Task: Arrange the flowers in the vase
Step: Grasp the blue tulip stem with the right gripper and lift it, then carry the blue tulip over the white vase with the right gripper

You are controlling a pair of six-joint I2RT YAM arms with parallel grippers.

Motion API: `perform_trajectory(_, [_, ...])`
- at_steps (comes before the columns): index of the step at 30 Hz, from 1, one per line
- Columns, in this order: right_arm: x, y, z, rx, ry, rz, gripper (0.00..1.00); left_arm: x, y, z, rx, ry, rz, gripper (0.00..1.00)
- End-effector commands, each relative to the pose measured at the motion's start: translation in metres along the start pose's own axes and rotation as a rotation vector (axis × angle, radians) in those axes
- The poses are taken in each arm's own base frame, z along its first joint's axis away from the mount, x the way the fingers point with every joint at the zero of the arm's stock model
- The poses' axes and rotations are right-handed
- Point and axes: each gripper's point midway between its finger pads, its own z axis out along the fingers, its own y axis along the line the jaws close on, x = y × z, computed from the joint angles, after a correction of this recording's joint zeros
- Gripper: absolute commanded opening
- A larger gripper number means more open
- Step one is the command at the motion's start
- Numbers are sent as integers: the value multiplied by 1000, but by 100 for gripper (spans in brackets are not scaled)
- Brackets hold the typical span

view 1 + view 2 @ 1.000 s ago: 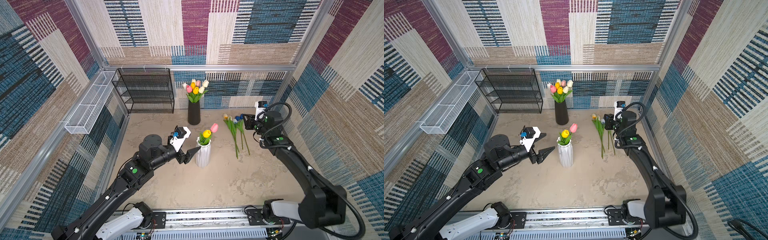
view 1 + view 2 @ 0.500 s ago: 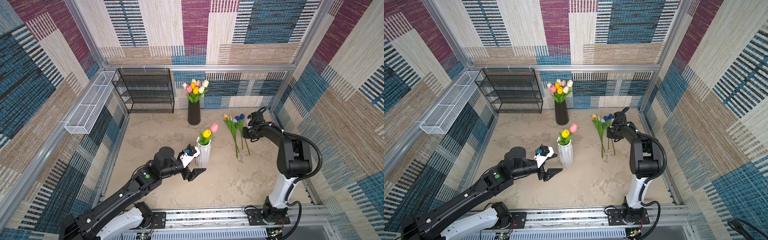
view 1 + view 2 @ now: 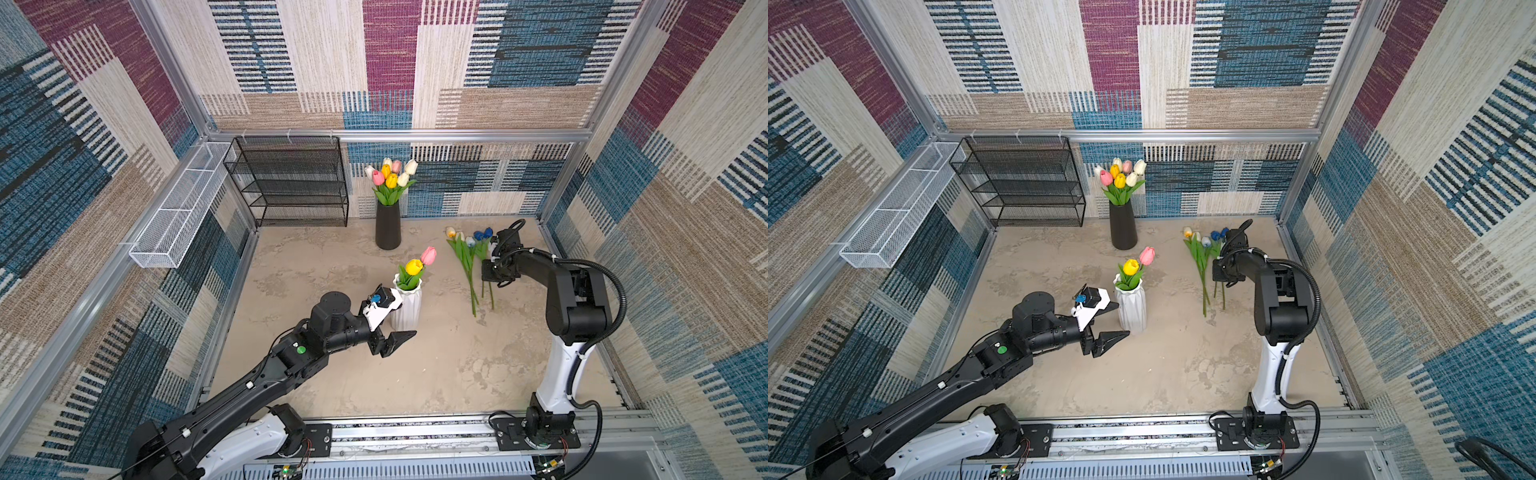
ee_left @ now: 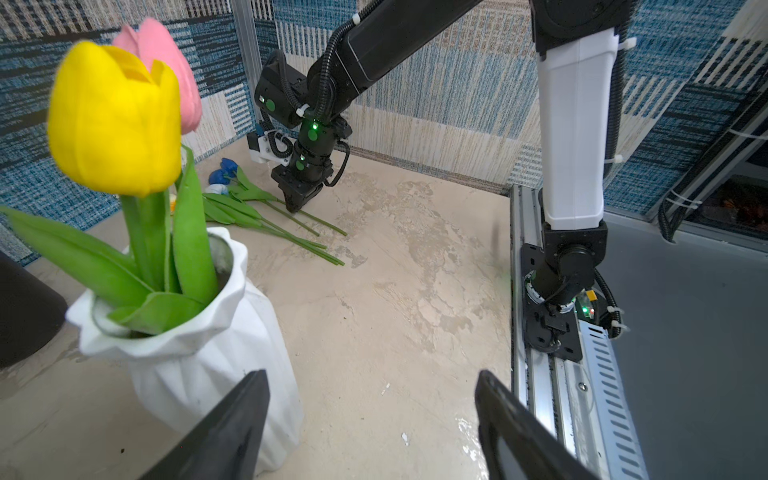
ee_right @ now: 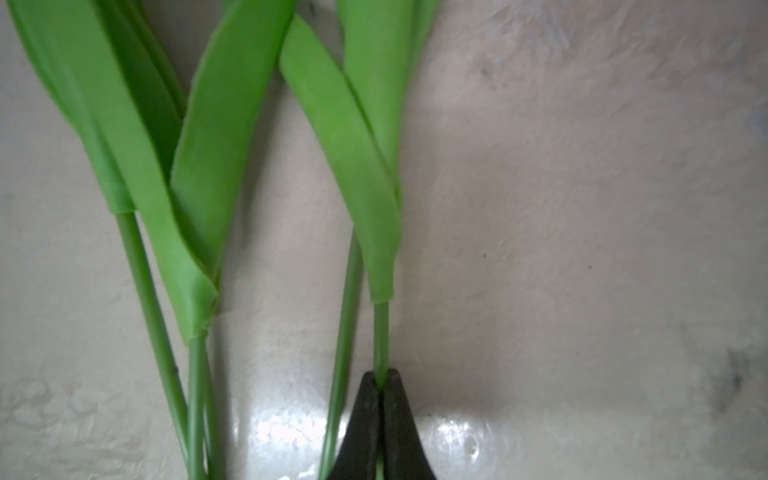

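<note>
Top views: 2 flowers, a yellow tulip [image 3: 414, 266] and a pink tulip [image 3: 428, 255], stand in the white vase [image 3: 406, 309] at mid-desk, heads up and leaning a little toward the back right. 4 or 5 loose flowers [image 3: 467, 257] lie flat on the desk [image 3: 415, 374], well apart from that vase. Their long axes run back to front, with heads toward the rear wall and cut ends toward the robot. A black vase [image 3: 387, 226] by the back wall is already full. We judge the job under halfway done, with the loose bunch left to place. The left claw [image 3: 1120, 320] hangs wide and empty just beside the white vase. The right claw [image 3: 490, 279] points down onto the loose stems.

Left wrist view: the white vase [image 4: 199, 357] sits close, green leaves spilling over its rim. Beyond it, the right claw [image 4: 296, 205] presses tip-down among the loose flowers [image 4: 257, 208].

Right wrist view: the right claw [image 5: 381, 386] is pinched tight on 1 stem [image 5: 380, 332] below its leaf. The flower still lies on the desk, with neighbouring stems just beside it.
</note>
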Motion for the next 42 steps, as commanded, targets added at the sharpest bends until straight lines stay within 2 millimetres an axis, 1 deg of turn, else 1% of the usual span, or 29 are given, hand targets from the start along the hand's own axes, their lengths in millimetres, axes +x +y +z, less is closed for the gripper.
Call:
perform_trajectory(1, [-7,3,-11,-13,-35,-13,0,-17,5,-6,-41,-74,11,81])
perform_trajectory(5, [-22,13,-43,-56,-108,-10,0,-24,8,-13,-77,-111,18,81])
perform_trajectory(9, [-38,27,-94,-131,-209,1,0,-33,10,-20,-100,-140,29,81])
perform_trajectory(11, [-46,35,-124,-168,-273,6,0,-39,11,-23,-110,-158,35,81])
perform_trajectory(14, [-58,51,-178,-262,-407,1,0,-55,17,-29,-154,-200,34,81])
perform_trajectory(17, [-63,76,-245,-411,-579,-43,0,-67,25,-33,-186,-234,31,81])
perform_trajectory(18, [-61,86,-273,-477,-652,-68,0,-70,30,-34,-202,-240,22,81])
perform_trajectory(19, [-58,95,-296,-543,-716,-92,0,-71,35,-35,-220,-245,10,81])
perform_trajectory(20, [-51,107,-327,-631,-804,-125,0,-71,41,-35,-235,-244,-5,81])
perform_trajectory(21, [-42,118,-355,-722,-887,-161,0,-69,47,-35,-246,-242,-21,81])
perform_trajectory(23, [-22,135,-397,-875,-1029,-223,0,-62,62,-36,-264,-228,-69,82])
perform_trajectory(26, [20,161,-449,-1064,-1254,-341,0,-53,82,-38,-276,-213,-161,81])
perform_trajectory(27, [32,170,-461,-1101,-1317,-371,0,-52,86,-40,-281,-214,-176,81])
perform_trajectory(29, [47,188,-476,-1151,-1399,-412,0,-47,91,-43,-305,-203,-192,81])
perform_trajectory(31, [56,205,-482,-1213,-1425,-448,0,-44,93,-44,-322,-192,-194,80])
perform_trajectory(33, [58,219,-476,-1251,-1429,-451,0,-40,95,-44,-332,-176,-198,79])
perform_trajectory(35, [57,227,-471,-1261,-1447,-444,0,-37,95,-43,-330,-159,-204,78])
perform_trajectory(38, [50,242,-463,-1234,-1465,-451,0,-35,93,-42,-318,-147,-212,77])
perform_trajectory(42, [41,253,-450,-1213,-1481,-438,0,-34,91,-42,-313,-150,-213,77])
